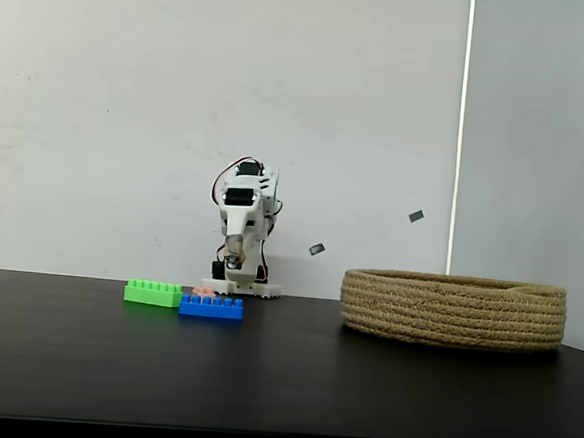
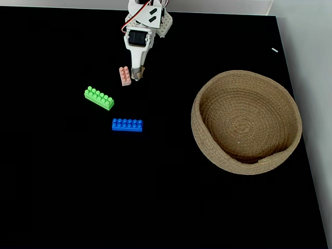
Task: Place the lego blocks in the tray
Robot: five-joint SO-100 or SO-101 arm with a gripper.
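Three lego bricks lie on the black table (image 2: 62, 187), none of them in the tray (image 2: 290, 111) (a wide, shallow round basket of coiled tan rope). Seen from above, the tray sits at the right, well apart from the bricks at the left. The pink brick (image 2: 125, 76) lies just beside my gripper (image 2: 138, 75), to its left. The green brick (image 2: 99, 98) lies below it at a slant, and the blue brick (image 2: 127, 125) lies nearer the camera, apart from both. From the low side camera, the green brick (image 1: 153, 293) and blue brick (image 1: 212, 308) stand in front of my white arm (image 1: 244, 221). My arm is folded down near its base, the tip pointing at the table. I cannot tell whether my jaws are spread or pressed together; I hold nothing.
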